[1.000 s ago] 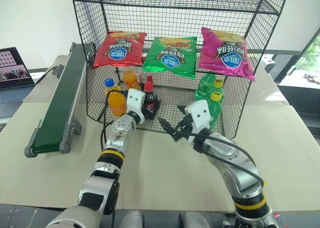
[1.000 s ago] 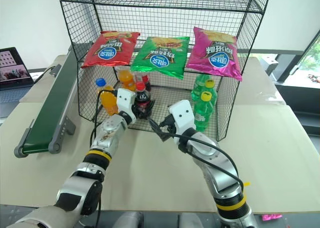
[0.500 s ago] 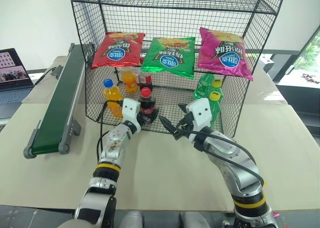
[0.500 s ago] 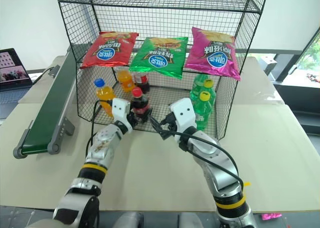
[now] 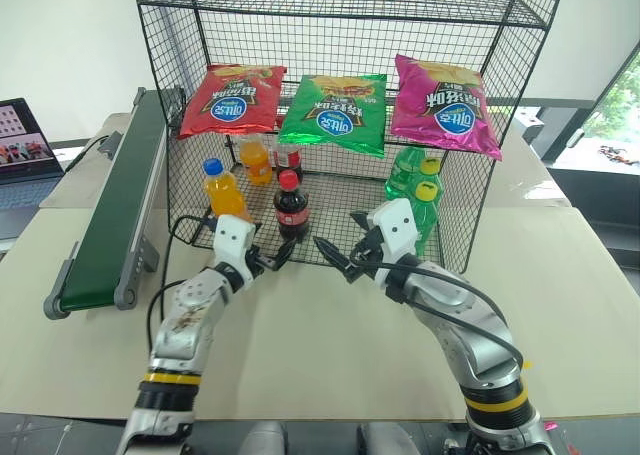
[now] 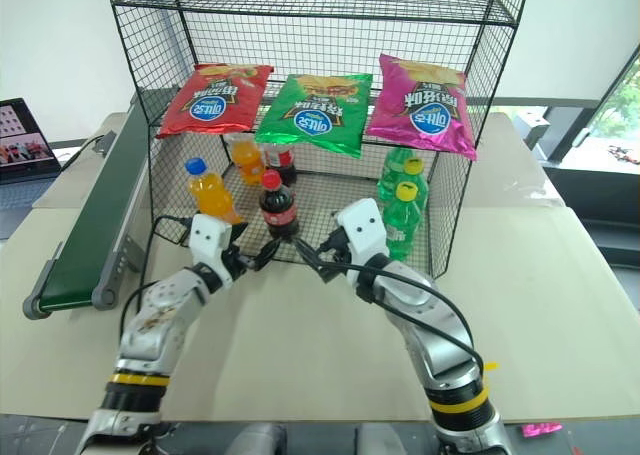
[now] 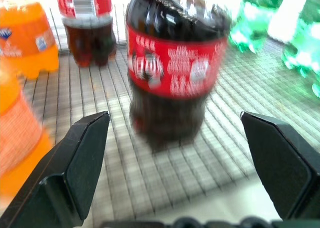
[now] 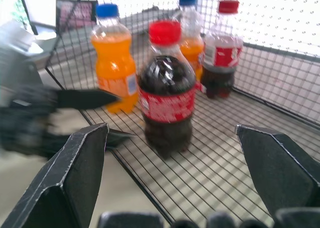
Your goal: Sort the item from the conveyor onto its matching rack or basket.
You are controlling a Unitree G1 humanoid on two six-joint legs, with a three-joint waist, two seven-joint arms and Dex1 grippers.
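The item, a small cola bottle with red cap and red label, stands upright near the front edge of the rack's bottom tier. My left gripper is open just in front of the tier, a short way from the bottle and holding nothing. In the left wrist view the bottle stands beyond the spread fingers. My right gripper hovers open to the bottle's right, also empty. The right wrist view shows the bottle ahead. The conveyor lies empty at the left.
On the bottom tier stand two orange soda bottles, a second cola bottle at the back and green bottles on the right. Three chip bags lie on the tier above. A laptop sits far left.
My left gripper has drawn back from around the cola bottle, out of the rack and toward the left. The bottle stays standing on the tier. The right arm has held still.
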